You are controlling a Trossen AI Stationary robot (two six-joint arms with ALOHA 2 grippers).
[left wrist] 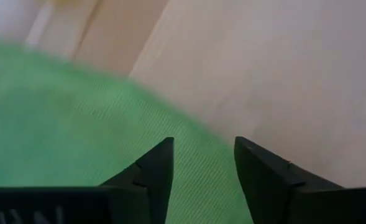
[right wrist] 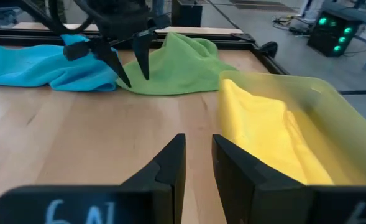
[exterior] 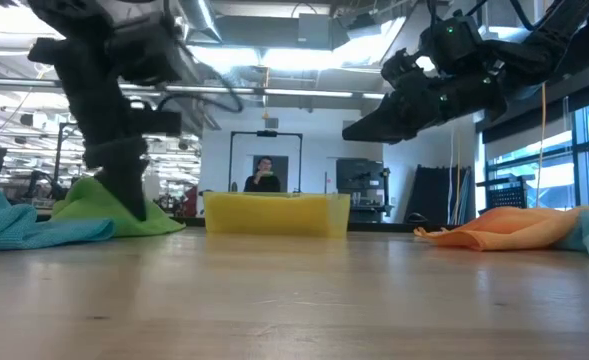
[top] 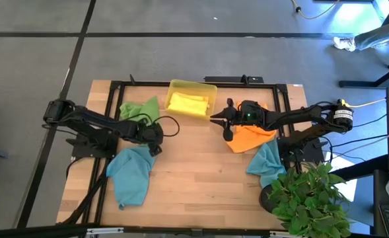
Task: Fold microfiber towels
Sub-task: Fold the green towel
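Observation:
A green towel [top: 140, 109] lies bunched at the table's far left, with a teal towel [top: 129, 175] spread nearer on the left. My left gripper [top: 157, 140] points steeply down with its fingers open over the green towel's edge [left wrist: 189, 186], where it meets the bare wood. A yellow towel [top: 186, 102] lies folded in the yellow tray [top: 193, 84]. My right gripper [top: 214, 118] hovers above the table beside the tray, open a narrow gap with nothing in it [right wrist: 198, 146]. An orange towel [top: 250, 139] and a second teal towel [top: 268, 164] lie at the right. My left gripper comes at the green towel's edge [right wrist: 139, 84] from above, with one fingertip over the cloth and the other over bare wood. I cannot tell whether the fingertips [right wrist: 125, 81] touch the towel. The towel lies slack on the table.
The tray stands at the far middle of the table. A potted plant [top: 310, 195] overhangs the near right corner. Bare wood [top: 201, 178] lies between the two arms toward the near edge. A person [exterior: 264, 172] stands in the room beyond the table.

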